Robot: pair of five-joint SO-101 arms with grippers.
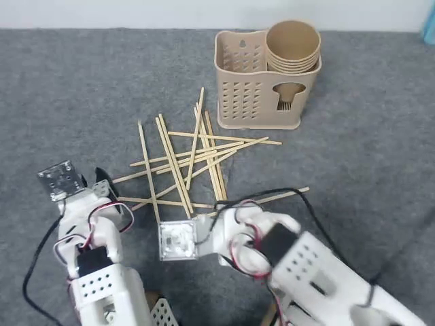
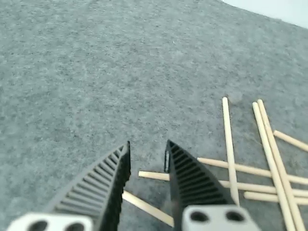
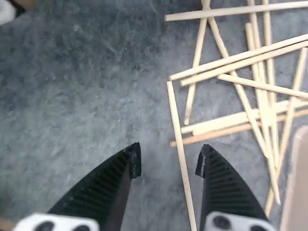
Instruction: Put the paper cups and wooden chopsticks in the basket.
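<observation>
A beige perforated basket [image 1: 258,102] stands at the back of the grey carpet, with a stack of brown paper cups [image 1: 292,44] in its right compartment. Several wooden chopsticks [image 1: 190,159] lie crossed in a loose pile in front of it. My left gripper [image 2: 147,147] is open low over the carpet at the pile's left edge, above two chopstick ends [image 2: 154,175]. In the high view the left gripper [image 1: 102,180] is at the front left. My right gripper [image 3: 169,154] is open at the pile's near edge, with one long chopstick [image 3: 179,134] running between its fingers on the carpet.
A black cable [image 1: 272,193] loops from the right arm over a chopstick [image 1: 289,195] lying apart on the right. A blue object [image 1: 429,27] shows at the far right edge. Bare carpet spreads left of the pile and right of the basket.
</observation>
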